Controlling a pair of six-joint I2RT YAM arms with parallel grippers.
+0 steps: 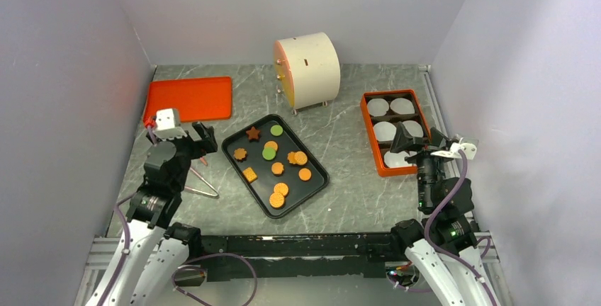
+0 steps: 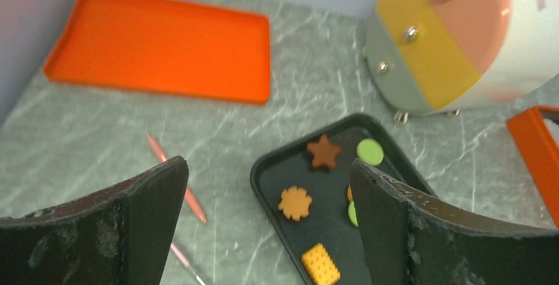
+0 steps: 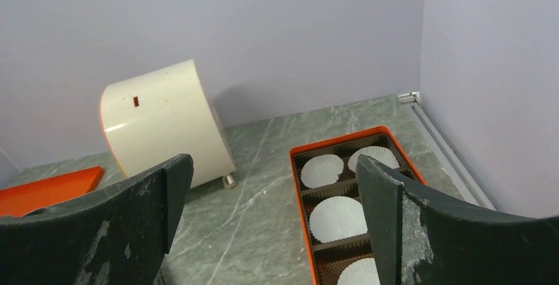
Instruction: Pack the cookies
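Observation:
The cookies (image 1: 277,168) lie spread on a black tray (image 1: 312,190) at the middle of the table: several orange rounds, two green rounds, a brown star (image 2: 324,152), a flower shape (image 2: 294,203) and an orange square (image 2: 320,264). An orange box (image 1: 366,125) with white paper liners (image 3: 337,218) in its compartments stands at the right. My left gripper (image 1: 190,136) hangs open left of the tray, nothing between its fingers. My right gripper (image 1: 418,138) hovers open over the near part of the box, also empty.
A flat orange lid (image 1: 190,98) lies at the back left. A cream drum-shaped cabinet (image 1: 307,69) stands at the back centre. Thin pink-handled tongs (image 2: 176,177) lie on the table left of the tray. Purple walls close in three sides.

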